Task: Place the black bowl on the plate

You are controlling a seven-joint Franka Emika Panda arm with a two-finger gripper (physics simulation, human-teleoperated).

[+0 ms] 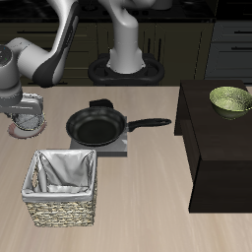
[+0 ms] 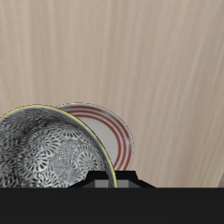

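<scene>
The black bowl (image 2: 44,156), thin yellow rim and speckled grey-white inside, fills much of the wrist view close under the camera. The plate (image 2: 118,131), pinkish-red rim and pale centre, lies on the wooden table just beneath and beside it, partly covered by the bowl. In the exterior view my gripper (image 1: 27,116) hangs low at the table's far side edge, shut on the bowl's rim. The plate (image 1: 28,131) shows only as a reddish edge under it. The bowl is mostly hidden by the gripper there. I cannot tell whether the bowl touches the plate.
A black frying pan (image 1: 95,126) with a long handle sits on a grey stove plate (image 1: 118,150) mid-table. A woven basket (image 1: 62,187) with white lining stands near the front edge. A yellow-green bowl (image 1: 230,99) sits on a dark cabinet (image 1: 221,153).
</scene>
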